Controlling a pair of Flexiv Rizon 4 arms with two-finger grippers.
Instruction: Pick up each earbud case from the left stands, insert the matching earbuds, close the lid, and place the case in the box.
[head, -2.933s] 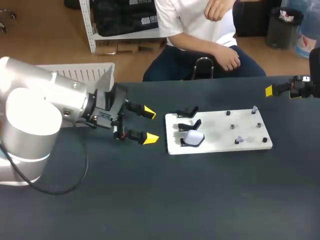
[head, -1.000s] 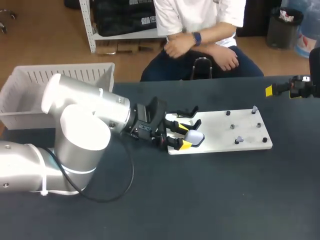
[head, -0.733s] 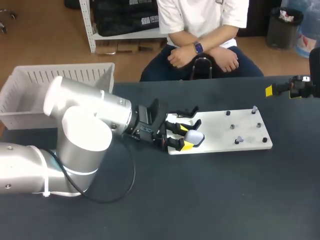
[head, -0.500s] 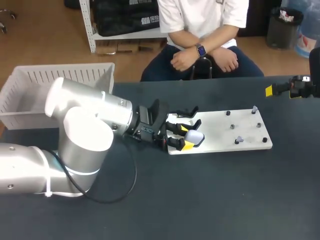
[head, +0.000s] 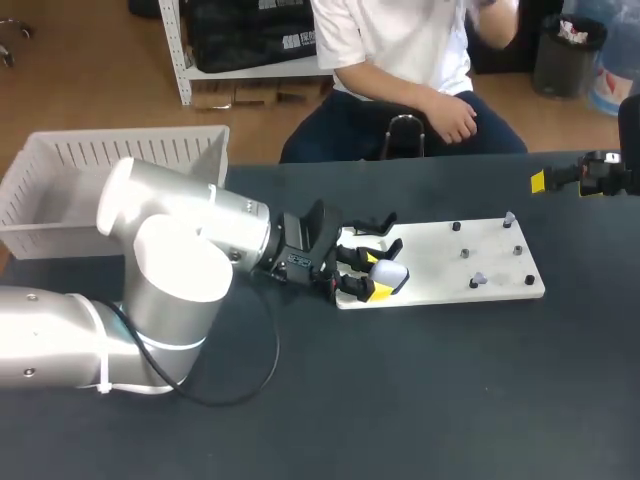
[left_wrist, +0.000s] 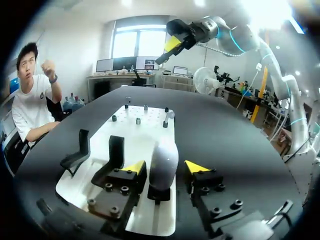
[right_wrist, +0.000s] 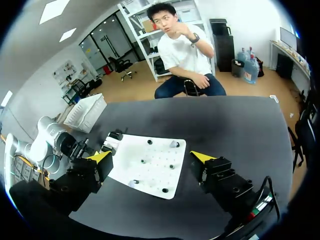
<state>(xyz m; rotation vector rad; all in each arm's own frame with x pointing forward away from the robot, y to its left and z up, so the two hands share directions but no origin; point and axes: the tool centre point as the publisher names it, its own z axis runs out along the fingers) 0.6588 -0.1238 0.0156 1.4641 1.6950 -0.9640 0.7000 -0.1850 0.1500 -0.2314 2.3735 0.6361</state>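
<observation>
Over the last few seconds the left gripper (head: 375, 275) had crossed from the dark tabletop left of centre to the left end of the white board (head: 440, 265) in the middle of the frame. In the final second it only crept a little further forward. Its yellow-tipped fingers now stood on either side of the white earbud case (head: 392, 276). The case had not shifted and sat upright on the nearest black stand, at the board's lower left corner.

In the left wrist view the case (left_wrist: 164, 156) rose between the spread fingers of the gripper (left_wrist: 165, 167), with a sliver of board showing on each side of it. The jaws were therefore still apart and had not yet pinched anything. Two empty black stands (left_wrist: 100, 155) stood just beside the gripper.

The right gripper (right_wrist: 150, 156) had not moved from the upper right of the head view. It hung over the table with its fingers wide and nothing between them.

The approach looked finished, and the likely next step was to squeeze the case and lift it off its stand. Small pale pieces (head: 478, 279) toward the board's right end were probably the earbuds, untouched. The white box (head: 60, 185) at the upper left held no case that could be seen.
</observation>
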